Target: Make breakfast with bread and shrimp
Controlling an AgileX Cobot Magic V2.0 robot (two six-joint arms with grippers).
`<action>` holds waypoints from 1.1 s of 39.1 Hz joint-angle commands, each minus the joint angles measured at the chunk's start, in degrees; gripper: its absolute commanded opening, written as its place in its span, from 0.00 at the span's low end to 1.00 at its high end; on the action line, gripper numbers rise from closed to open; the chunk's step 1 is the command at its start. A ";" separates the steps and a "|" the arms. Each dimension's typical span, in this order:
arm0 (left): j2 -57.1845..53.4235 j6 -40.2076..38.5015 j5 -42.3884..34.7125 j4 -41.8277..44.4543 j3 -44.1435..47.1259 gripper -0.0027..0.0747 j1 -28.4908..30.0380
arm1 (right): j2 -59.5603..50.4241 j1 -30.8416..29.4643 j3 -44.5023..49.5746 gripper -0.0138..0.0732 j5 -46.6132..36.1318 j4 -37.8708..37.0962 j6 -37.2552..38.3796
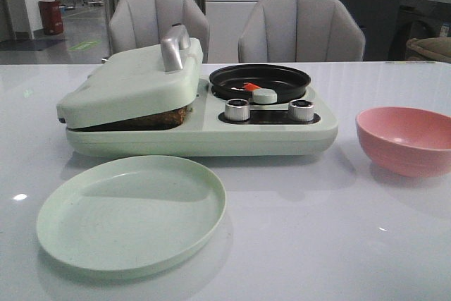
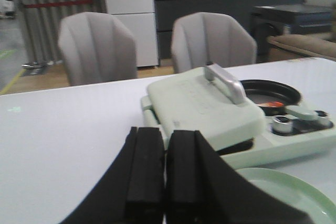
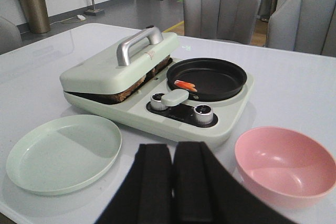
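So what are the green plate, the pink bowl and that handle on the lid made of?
The plate looks like matte plastic or wheat-straw composite: pale green with soft, dull highlights. The bowl seems similar, pink with a slightly glossier inside. The handle looks like brushed metal, silvery with bright streaks, though it could be metal-coated plastic.

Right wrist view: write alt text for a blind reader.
A pale green breakfast maker sits on a white table, bread under its lid and shrimp in its black pan. Nearer are a green plate, pink bowl and the shut right gripper.
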 commanded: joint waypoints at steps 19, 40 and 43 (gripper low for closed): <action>-0.91 -8.08 -22.73 7.52 12.79 0.18 8.40 | 0.50 0.05 -1.62 0.31 -3.95 0.56 -0.24; -1.04 -8.08 -22.84 5.92 12.79 0.18 8.40 | 0.50 0.05 -1.62 0.31 -3.89 0.56 -0.24; -1.04 -8.08 -22.84 5.92 12.79 0.18 8.40 | 0.50 0.05 -1.62 0.31 -3.89 0.56 -0.24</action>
